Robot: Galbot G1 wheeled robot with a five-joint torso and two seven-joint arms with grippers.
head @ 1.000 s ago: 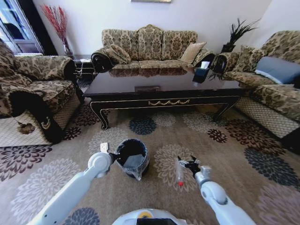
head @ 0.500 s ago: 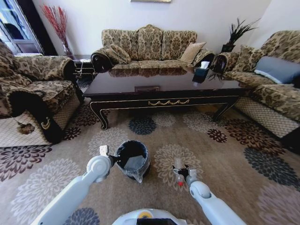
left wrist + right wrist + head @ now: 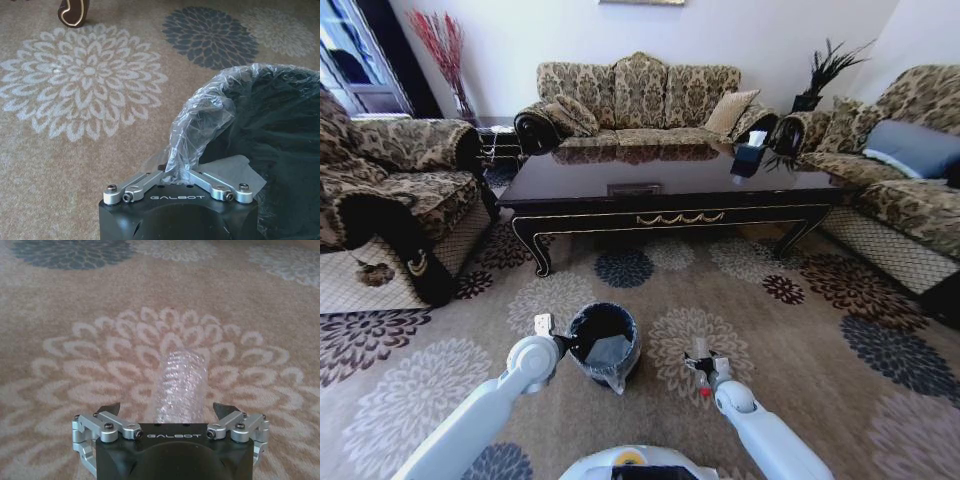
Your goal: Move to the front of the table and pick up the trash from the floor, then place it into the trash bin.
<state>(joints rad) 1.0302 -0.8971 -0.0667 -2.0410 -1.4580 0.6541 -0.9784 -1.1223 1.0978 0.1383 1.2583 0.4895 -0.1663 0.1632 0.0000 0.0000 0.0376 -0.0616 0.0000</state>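
right gripper (image 3: 170,412) spread wide, clear plastic bottle (image 3: 181,387) lying between its fingers on the carpet (image 3: 75,305) — open carpet around | left gripper (image 3: 176,176) clamped on trash bin (image 3: 280,125) liner — bin's far rim cut off

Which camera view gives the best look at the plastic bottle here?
The right wrist view: the clear ribbed bottle lies on the carpet between the open fingers of the right gripper. The head view shows the bottle small, with its red cap, partly hidden by that gripper. The left wrist view faces the trash bin.
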